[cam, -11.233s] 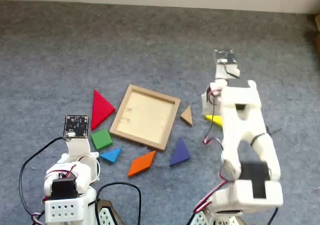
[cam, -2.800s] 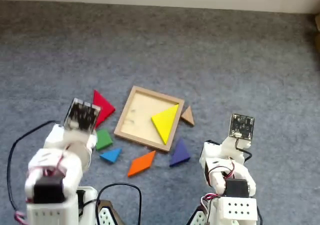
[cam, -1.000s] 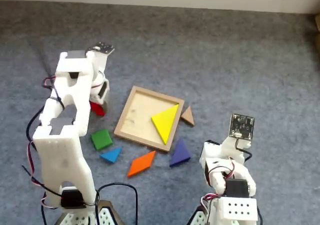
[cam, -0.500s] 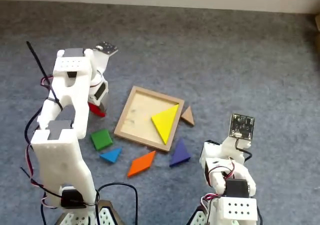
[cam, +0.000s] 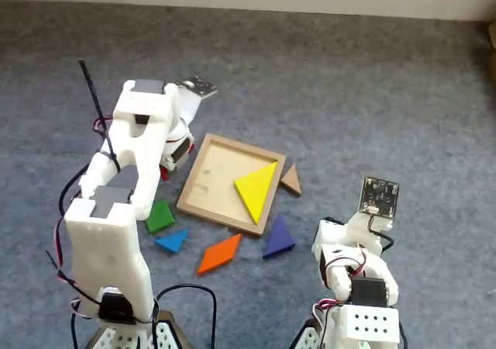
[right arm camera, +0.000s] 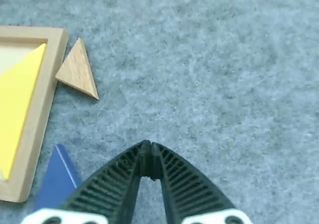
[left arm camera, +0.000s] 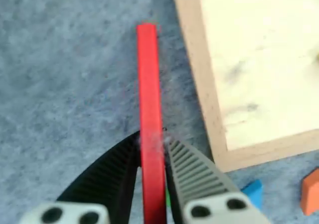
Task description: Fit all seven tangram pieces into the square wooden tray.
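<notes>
1. change, nearest first. the right arm stays folded at its base, as in all but the first of the earlier high views. the right pincer (right arm camera: pixel 149 165) is clenched on nothing above bare carpet (right arm camera: pixel 224 59).

the loose pieces in front of the bases have not shifted: light blue triangle (cam: pixel 172 240), orange piece (cam: pixel 220 253), dark blue triangle (cam: pixel 279 236), green square (cam: pixel 159 215).

farther out, the left arm has swung within the last second from the spot beside the tray (cam: pixel 211 180) in toward it. the red triangle (left arm camera: pixel 148 84) has left its flat position on the carpet. it now stands on edge, grasped in the left pincer (left arm camera: pixel 152 140).

the yellow triangle (cam: pixel 258 188) lies in the tray, long edge against the rim on the right arm's side. the tan triangle (cam: pixel 291 180) rests just outside that rim.

2. meaning. one piece of seven is seated. the red triangle is judged to be in transit as the second, and five wait on the carpet.

3. relation. the ribbed fingers (left arm camera: pixel 192 164) press the two flat faces of the red triangle, which projects forward past the tips. the tray rim runs just beside the piece and apart from it. the piece hangs over carpet, not yet over the tray floor.

4. next move, as a judgement. carry the piece sideways across the rim, then turn it flat before release.
</notes>
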Robot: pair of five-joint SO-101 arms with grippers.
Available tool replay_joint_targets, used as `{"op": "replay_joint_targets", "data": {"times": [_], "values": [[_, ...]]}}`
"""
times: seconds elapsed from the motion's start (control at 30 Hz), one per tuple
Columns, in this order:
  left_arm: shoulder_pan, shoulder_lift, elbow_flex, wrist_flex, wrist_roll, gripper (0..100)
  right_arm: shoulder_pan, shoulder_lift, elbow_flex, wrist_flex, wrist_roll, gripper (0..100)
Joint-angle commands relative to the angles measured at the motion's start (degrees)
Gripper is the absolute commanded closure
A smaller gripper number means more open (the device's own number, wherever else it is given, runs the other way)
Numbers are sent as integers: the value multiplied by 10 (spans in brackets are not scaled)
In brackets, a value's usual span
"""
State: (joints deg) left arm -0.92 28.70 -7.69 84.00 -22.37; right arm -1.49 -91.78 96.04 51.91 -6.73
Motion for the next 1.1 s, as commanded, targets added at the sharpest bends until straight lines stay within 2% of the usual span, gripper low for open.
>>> {"op": "replay_joint_targets", "data": {"times": [0.0, 0.13, 0.3, 0.47, 0.67, 0.97, 1.07], "values": [[20, -78, -8, 6, 0, 995, 8, -9, 58, -5, 4, 986], [29, -146, -7, 27, 0, 995, 8, -9, 58, -6, 4, 986], [100, -195, -3, 55, 0, 995, 8, -10, 58, -6, 4, 986], [182, -156, -8, 54, 0, 995, 8, -11, 58, -6, 4, 986], [246, -84, -9, -2, 34, 995, 8, -11, 58, -6, 4, 986], [267, -58, -27, -6, 33, 989, 8, -11, 58, -6, 4, 986], [266, -57, -23, -6, 33, 929, 8, -12, 58, -6, 4, 986]]}}
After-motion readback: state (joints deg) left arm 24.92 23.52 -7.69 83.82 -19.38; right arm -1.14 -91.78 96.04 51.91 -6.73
